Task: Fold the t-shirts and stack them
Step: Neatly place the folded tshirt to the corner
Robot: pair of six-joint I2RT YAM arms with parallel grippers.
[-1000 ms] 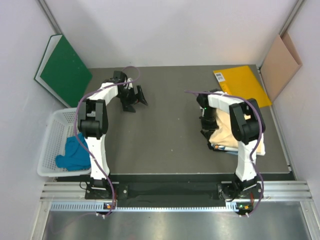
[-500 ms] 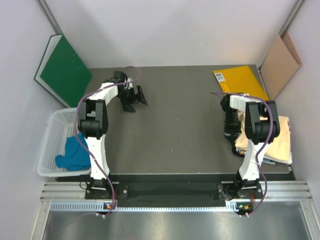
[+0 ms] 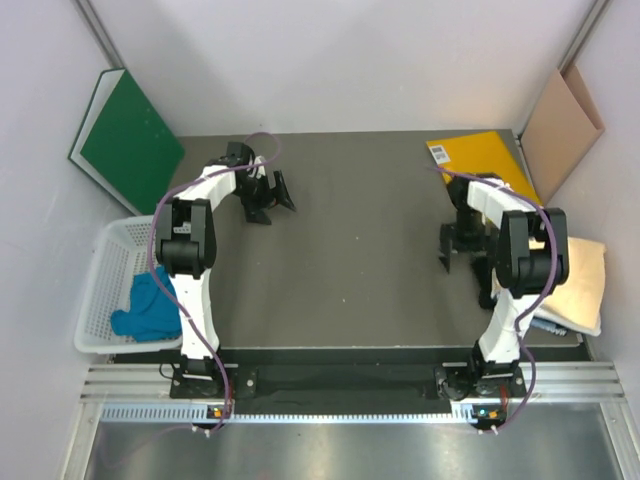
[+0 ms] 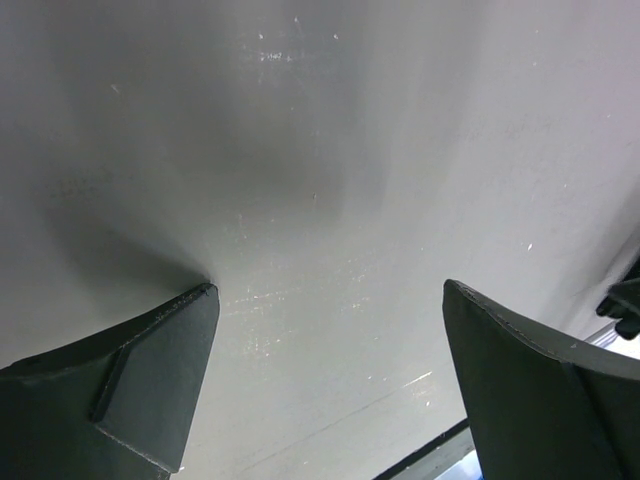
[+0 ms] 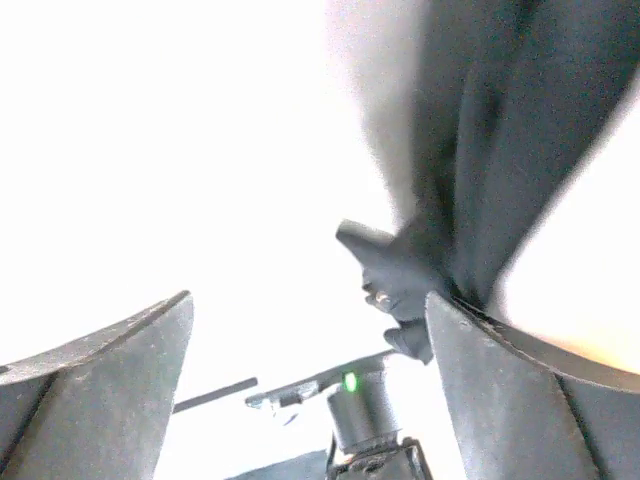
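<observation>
Peach shirt (image 3: 582, 275) lies folded at right edge, teal shirt (image 3: 145, 310) bunched in left basket (image 3: 103, 268); left gripper (image 3: 272, 198) and right gripper (image 3: 452, 243) gape empty, so left should probably pinch teal cloth high, lifting clear.

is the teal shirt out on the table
No, the teal t-shirt lies bunched inside the white basket at the far left of the overhead view.

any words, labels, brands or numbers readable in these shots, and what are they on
Nothing can be read as text.
The white label on the yellow folder: barcode-like dark marks, too small to read.
Both wrist views: no writing visible.
</observation>
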